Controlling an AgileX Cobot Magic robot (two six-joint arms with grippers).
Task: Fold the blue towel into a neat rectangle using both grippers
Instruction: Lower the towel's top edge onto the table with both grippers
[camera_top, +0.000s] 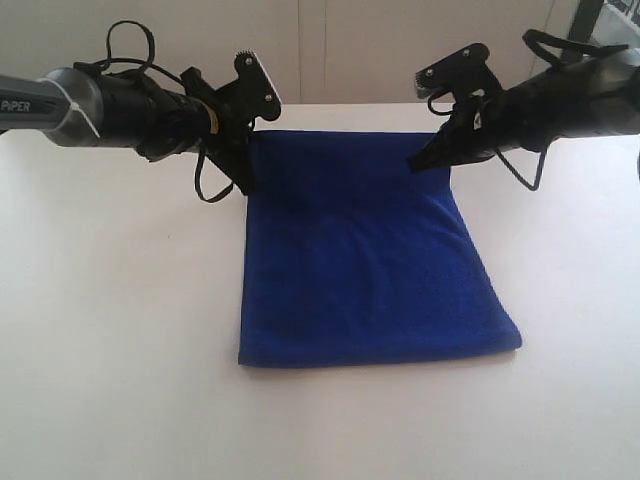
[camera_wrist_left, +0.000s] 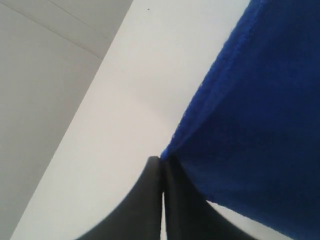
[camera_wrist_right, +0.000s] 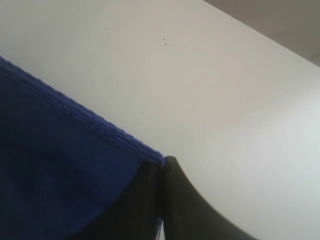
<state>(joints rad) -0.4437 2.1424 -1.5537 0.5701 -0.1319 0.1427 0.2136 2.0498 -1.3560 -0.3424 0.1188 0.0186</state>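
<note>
The blue towel (camera_top: 370, 260) lies on the white table, its near edge flat and its far edge lifted. My left gripper (camera_top: 248, 182) is shut on the towel's far left corner, and my right gripper (camera_top: 418, 162) is shut on the far right corner. In the left wrist view the black fingers (camera_wrist_left: 150, 200) pinch the tip of the blue towel (camera_wrist_left: 255, 115). In the right wrist view the black fingers (camera_wrist_right: 175, 200) clamp the corner of the blue towel (camera_wrist_right: 60, 170). The white tag and the loose thread do not show.
The white table (camera_top: 110, 330) spreads on both sides of the towel and in front of it. Behind it stands a pale wall (camera_top: 330, 50). Black cables (camera_top: 130, 45) loop off both arms.
</note>
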